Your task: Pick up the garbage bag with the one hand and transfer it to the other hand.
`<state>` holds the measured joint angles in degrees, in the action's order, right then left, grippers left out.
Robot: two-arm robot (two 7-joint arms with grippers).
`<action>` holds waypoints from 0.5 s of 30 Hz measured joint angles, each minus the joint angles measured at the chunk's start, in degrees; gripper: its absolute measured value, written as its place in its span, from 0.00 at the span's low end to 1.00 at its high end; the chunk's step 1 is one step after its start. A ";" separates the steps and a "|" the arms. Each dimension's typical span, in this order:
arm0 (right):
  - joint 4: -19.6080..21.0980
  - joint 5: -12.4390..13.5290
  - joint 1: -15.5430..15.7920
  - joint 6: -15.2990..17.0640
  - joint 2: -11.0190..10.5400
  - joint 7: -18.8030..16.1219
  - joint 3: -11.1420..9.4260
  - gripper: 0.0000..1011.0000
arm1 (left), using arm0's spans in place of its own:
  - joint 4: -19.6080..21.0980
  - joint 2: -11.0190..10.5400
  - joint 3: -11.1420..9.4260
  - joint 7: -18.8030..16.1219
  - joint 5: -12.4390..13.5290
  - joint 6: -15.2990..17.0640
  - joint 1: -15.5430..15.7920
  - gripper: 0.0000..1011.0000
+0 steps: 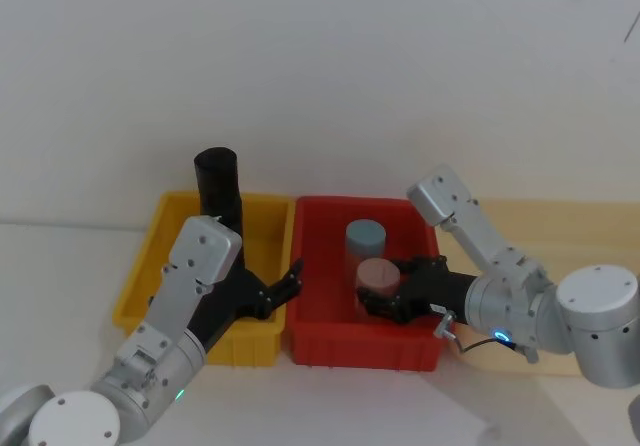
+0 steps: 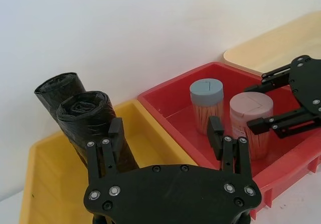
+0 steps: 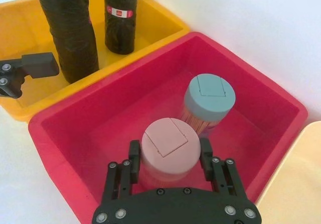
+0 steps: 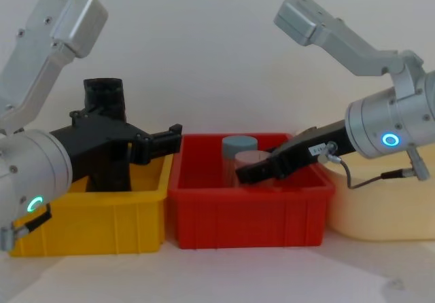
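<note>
Two black rolls stand upright in the yellow bin (image 2: 45,184). The garbage bag (image 3: 70,33), without a sticker, is the nearer roll (image 2: 93,121); the roll behind it (image 3: 120,13) carries a red-and-white sticker. My left gripper (image 2: 164,133) hovers open over the yellow bin's right side (image 1: 288,278), the garbage bag just beside one finger (image 2: 113,133), not between them. My right gripper (image 3: 169,158) is low in the red bin (image 1: 330,351), open, its fingers flanking a pink-lidded jar (image 3: 168,148). One black roll (image 1: 218,181) rises behind my left arm; which one I cannot tell.
A blue-lidded jar (image 3: 208,101) stands in the red bin just beyond the pink one. The two bins sit side by side against a white wall. A pale beige tray (image 4: 380,208) lies to the right of the red bin.
</note>
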<state>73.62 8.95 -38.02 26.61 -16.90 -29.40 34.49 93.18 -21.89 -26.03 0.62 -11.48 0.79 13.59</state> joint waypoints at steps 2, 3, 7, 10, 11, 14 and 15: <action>-0.06 -0.02 -0.04 -0.01 0.03 -0.01 0.01 0.68 | 0.00 0.00 0.00 0.00 0.00 0.00 0.00 0.99; -0.10 -0.03 -0.05 -0.02 0.04 -0.01 0.01 0.68 | 0.00 0.00 0.00 0.00 0.00 0.00 0.00 0.99; -0.25 -0.07 -0.11 -0.05 0.10 -0.03 0.03 0.68 | 0.00 0.00 0.00 0.00 0.00 0.00 0.00 0.99; -0.30 -0.10 -0.14 -0.08 0.12 -0.04 0.04 0.68 | 0.00 0.00 0.00 0.00 0.00 0.00 0.00 0.99; -0.30 -0.10 -0.14 -0.08 0.12 -0.05 0.04 0.68 | 0.00 0.00 0.00 0.00 0.00 0.00 0.00 0.99; -0.23 -0.11 -0.09 -0.15 0.12 -0.05 -0.07 0.68 | 0.00 0.00 0.00 0.00 0.00 0.00 0.00 0.99; -0.03 -0.12 0.08 -0.27 0.10 -0.04 -0.28 0.68 | 0.00 0.00 0.00 0.00 0.00 0.00 0.00 0.99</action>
<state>73.59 8.83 -37.94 26.35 -16.80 -29.44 34.20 93.17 -21.89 -26.02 0.62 -11.48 0.80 13.59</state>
